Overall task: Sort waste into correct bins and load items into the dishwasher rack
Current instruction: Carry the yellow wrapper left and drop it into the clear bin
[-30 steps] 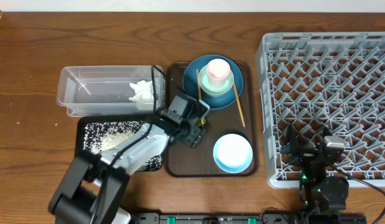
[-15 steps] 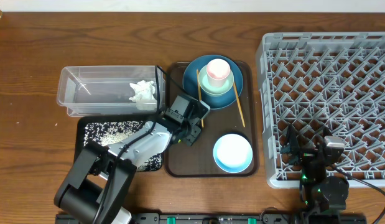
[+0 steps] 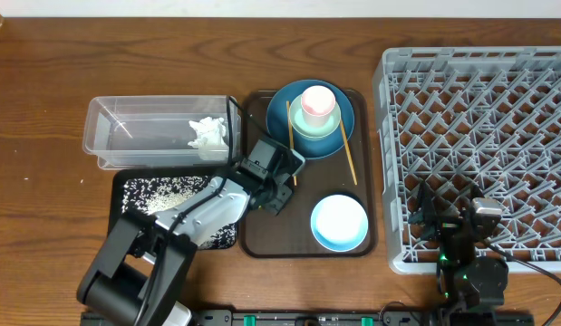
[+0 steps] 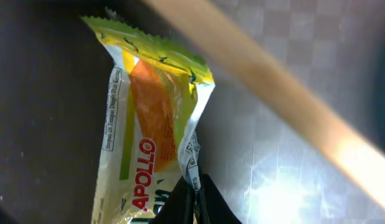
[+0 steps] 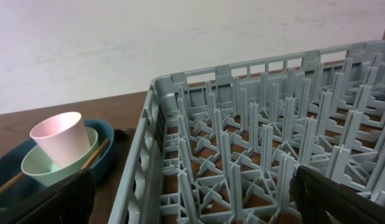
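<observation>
In the left wrist view my left gripper (image 4: pixel 195 188) is shut on the edge of the yellow-green snack wrapper (image 4: pixel 148 118), which lies on the brown tray beside a wooden chopstick (image 4: pixel 273 93). From overhead, the left gripper (image 3: pixel 282 188) sits low over the tray's left side and hides the wrapper. The dark-blue plate (image 3: pixel 278 116) carries the pale-green bowl (image 3: pixel 327 128) and pink cup (image 3: pixel 318 101). My right gripper (image 5: pixel 192 208) stands open above the grey dishwasher rack (image 5: pixel 242 124), at its front left corner.
The clear tub (image 3: pixel 126 131) holds the crumpled napkin (image 3: pixel 207 134). Rice grains cover the black bin (image 3: pixel 153 195) in front of it. A light-blue bowl (image 3: pixel 339 222) sits on the brown tray (image 3: pixel 262 237), and a second chopstick (image 3: pixel 349 154) leans off the plate.
My left gripper has closed from open onto the snack wrapper, with the arm shifting only slightly. The right arm has not moved.
</observation>
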`<state>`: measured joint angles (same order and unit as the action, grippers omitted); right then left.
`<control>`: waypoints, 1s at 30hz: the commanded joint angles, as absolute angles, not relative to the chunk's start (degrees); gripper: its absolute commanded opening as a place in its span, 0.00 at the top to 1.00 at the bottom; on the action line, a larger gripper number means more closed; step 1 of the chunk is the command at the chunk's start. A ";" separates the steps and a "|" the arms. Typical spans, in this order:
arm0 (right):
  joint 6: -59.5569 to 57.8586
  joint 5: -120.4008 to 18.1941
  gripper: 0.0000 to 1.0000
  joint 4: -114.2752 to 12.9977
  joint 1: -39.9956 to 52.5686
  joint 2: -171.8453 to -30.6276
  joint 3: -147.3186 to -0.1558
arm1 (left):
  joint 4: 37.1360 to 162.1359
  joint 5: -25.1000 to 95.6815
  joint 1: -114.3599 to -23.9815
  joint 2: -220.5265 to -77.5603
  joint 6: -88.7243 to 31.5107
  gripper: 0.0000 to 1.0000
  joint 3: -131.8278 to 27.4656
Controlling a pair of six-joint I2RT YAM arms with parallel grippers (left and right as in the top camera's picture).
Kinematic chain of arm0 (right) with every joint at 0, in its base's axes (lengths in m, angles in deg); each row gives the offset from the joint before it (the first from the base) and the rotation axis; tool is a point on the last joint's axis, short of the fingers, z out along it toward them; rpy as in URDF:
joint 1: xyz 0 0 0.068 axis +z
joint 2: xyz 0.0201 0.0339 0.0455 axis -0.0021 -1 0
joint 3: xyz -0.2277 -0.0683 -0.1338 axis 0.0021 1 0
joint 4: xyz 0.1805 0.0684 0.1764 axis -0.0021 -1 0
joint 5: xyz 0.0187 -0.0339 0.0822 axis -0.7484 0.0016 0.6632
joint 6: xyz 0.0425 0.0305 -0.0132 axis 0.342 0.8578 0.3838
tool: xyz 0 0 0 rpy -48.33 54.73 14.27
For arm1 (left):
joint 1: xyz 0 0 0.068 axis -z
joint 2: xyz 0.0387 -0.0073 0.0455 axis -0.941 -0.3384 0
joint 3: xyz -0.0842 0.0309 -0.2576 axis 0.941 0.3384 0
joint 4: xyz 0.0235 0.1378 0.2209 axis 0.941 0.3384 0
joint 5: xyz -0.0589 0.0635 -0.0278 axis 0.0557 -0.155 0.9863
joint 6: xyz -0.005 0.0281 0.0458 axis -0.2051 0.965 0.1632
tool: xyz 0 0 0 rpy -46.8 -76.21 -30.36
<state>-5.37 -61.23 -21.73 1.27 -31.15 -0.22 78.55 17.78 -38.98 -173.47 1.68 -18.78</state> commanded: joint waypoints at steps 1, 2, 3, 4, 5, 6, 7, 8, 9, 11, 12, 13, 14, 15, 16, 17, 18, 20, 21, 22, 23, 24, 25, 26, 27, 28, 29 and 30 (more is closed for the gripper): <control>-5.61 -61.23 0.01 -21.95 0.83 -30.87 -0.18 | 79.95 17.43 -38.91 -171.57 1.79 0.94 -18.28; -5.61 -61.23 0.01 -21.95 0.83 -30.87 -0.18 | 80.24 17.46 -38.91 -170.93 1.68 0.94 -18.28; -5.61 -61.23 0.01 -21.95 0.83 -30.87 -0.18 | 80.61 17.43 -38.91 -170.15 1.37 0.94 -18.28; -5.61 -61.23 0.01 -21.95 0.83 -30.87 -0.18 | 81.00 17.46 -38.91 -169.40 1.37 0.94 -18.28; -5.61 -61.23 0.01 -21.95 0.83 -30.87 -0.18 | 81.55 17.43 -38.91 -168.42 1.39 0.94 -18.28; -5.61 -61.23 0.01 -21.95 0.83 -30.87 -0.18 | 82.12 17.43 -38.91 -167.39 1.39 0.94 -18.28; -5.61 -61.23 0.01 -21.95 0.83 -30.87 -0.18 | 82.58 17.43 -38.91 -166.43 1.39 0.94 -18.28; -5.61 -61.23 0.01 -21.95 0.83 -30.87 -0.18 | 83.17 17.43 -38.91 -165.29 1.39 0.94 -18.28; -5.61 -61.23 0.01 -21.95 0.83 -30.87 -0.18 | 83.93 17.43 -38.91 -163.90 1.37 0.94 -18.28; -5.61 -61.23 0.01 -21.95 0.83 -30.87 -0.18 | 85.22 17.43 -38.91 -161.58 1.37 0.93 -18.28; -5.61 -61.23 0.01 -21.95 0.83 -30.87 -0.18 | 86.05 17.43 -38.91 -160.18 1.35 0.94 -18.28; -5.61 -61.23 0.01 -21.95 0.83 -30.87 -0.18 | 86.77 17.41 -38.91 -158.91 1.35 0.94 -18.28; -5.61 -61.23 0.01 -21.95 0.83 -30.87 -0.18 | 87.49 17.17 -38.91 -157.38 1.35 0.94 -18.28; -5.61 -61.23 0.01 -21.95 0.83 -30.87 -0.18 | 88.08 16.36 -38.91 -155.92 1.35 0.94 -18.28; -5.61 -61.23 0.01 -21.95 0.83 -30.87 -0.18 | 88.59 15.25 -38.91 -154.61 1.35 0.94 -18.28; -5.61 -61.23 0.01 -21.95 0.83 -30.87 -0.18 | 89.02 14.11 -38.91 -153.29 1.35 0.94 -18.28; -5.61 -61.23 0.01 -21.95 0.83 -30.87 -0.18 | 89.46 13.13 -38.91 -151.61 1.37 0.94 -18.28; -5.61 -61.23 0.01 -21.95 0.83 -30.87 -0.18 | 89.83 12.08 -38.91 -148.92 1.37 0.94 -18.28; -5.61 -61.23 0.01 -21.95 0.83 -30.87 -0.18 | 89.81 11.29 -38.91 -147.55 1.37 0.94 -18.28; -5.61 -61.23 0.01 -21.95 0.83 -30.87 -0.18 | 89.72 10.50 -38.91 -146.39 1.35 0.94 -18.28; -5.61 -61.23 0.01 -21.95 0.83 -30.87 -0.18 | 89.48 9.41 -38.98 -145.32 1.37 0.94 -18.28; -5.61 -61.23 0.01 -21.95 0.83 -30.87 -0.18 | 89.00 7.36 -39.04 -144.07 1.35 0.94 -18.28; -5.61 -61.23 0.01 -21.95 0.83 -30.87 -0.18 | 88.46 5.17 -39.19 -143.20 1.33 0.94 -18.28; -5.61 -61.23 0.01 -21.95 0.83 -30.87 -0.18 | 87.91 3.27 -39.39 -142.67 1.33 0.94 -18.28; -5.61 -61.23 0.01 -21.95 0.83 -30.87 -0.18 | 87.06 0.93 -39.81 -142.30 1.28 0.94 -18.28; -5.61 -61.23 0.01 -21.95 0.83 -30.87 -0.18 | 86.20 -0.93 -40.31 -142.19 0.71 0.94 -18.28; -5.61 -61.23 0.01 -21.95 0.83 -30.87 -0.18 | 85.35 -2.70 -41.03 -142.23 -0.29 0.94 -18.28; -5.61 -61.23 0.01 -21.95 0.83 -30.87 -0.18 | 84.50 -4.01 -42.08 -142.39 -1.34 0.94 -18.28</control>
<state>-5.37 -61.23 -21.73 1.27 -31.15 -0.22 85.77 4.23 -39.96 -142.52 1.24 -18.63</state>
